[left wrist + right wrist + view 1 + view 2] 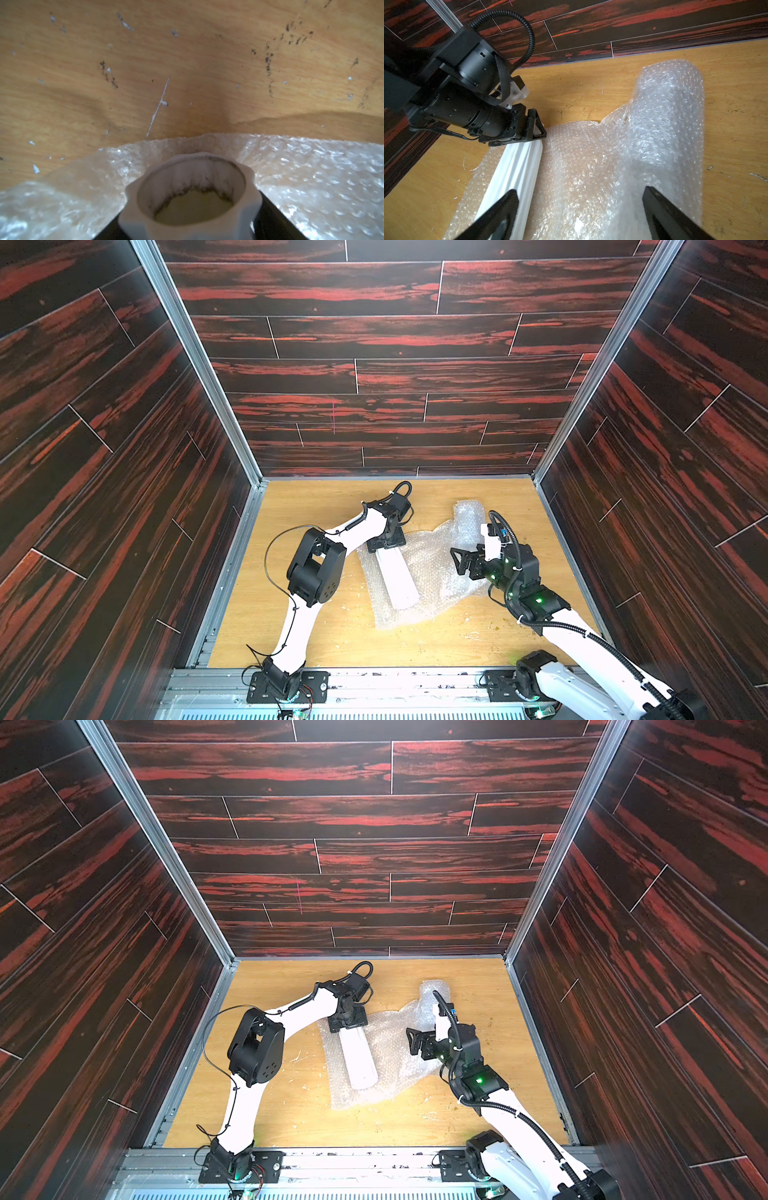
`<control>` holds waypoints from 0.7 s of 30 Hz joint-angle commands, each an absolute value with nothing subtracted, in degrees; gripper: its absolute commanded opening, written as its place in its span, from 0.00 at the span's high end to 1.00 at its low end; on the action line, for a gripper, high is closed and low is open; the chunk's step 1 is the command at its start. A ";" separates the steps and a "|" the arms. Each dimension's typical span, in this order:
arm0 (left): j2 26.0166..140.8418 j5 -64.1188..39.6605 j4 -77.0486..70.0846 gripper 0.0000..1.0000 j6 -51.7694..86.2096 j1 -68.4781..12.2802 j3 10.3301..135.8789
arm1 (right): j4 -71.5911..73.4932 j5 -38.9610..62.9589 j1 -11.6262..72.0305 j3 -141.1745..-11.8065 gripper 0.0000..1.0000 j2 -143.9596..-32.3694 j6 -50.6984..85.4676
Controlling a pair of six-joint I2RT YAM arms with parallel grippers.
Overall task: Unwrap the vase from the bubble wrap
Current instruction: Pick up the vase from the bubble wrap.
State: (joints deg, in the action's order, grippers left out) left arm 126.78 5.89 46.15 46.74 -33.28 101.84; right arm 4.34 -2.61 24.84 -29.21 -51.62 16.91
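Worktop [332, 639]: light wood, scuffed, with white flecks.

Vase [397, 580] [358, 1060]: white, fluted, long. It lies on its side near the middle of the worktop, bare on top, resting on the wrap. Its mouth end points toward the back wall and its base toward the arms' mounts.

Wrap [432, 572] [395, 1052]: the flat part is spread under the vase and out to its right. A rolled part [469, 522] [670, 124] lies at the far right edge of the flat part, touching it. I cannot tell whether they are one sheet or two.

Left arm [361, 526]: it reaches over to the vase's mouth end. The left jaws straddle the rim there, pointing down. The left wrist view looks straight into the mouth [191, 197], with a black finger [274, 216] tight against each side of the rim and wrap [311, 176] below. Left jaws read as clenched on the vase. Its mouth end looks slightly raised off the wrap, but this is not certain.

Right arm [573, 626]: its wrist sits over the right side of the wrap, near the roll. Right jaws are spread wide and hold nothing. In the right wrist view they hang above the flat wrap [581, 166], one tip over the vase [517, 166] and one over the foot of the roll. No contact is visible.
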 commanded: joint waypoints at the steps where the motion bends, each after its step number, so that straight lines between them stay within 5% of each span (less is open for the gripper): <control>1: 129.17 8.71 50.59 0.30 44.88 -32.96 101.60 | 5.14 -3.47 25.05 -28.55 0.04 -51.07 16.35; 13: 134.20 7.32 53.22 0.20 40.20 -31.27 106.95 | 4.25 -3.95 25.06 -28.30 0.04 -50.19 16.27; 21: 129.96 10.50 52.74 0.66 37.88 -31.11 105.11 | 2.48 -3.96 25.10 -29.42 0.04 -50.23 16.24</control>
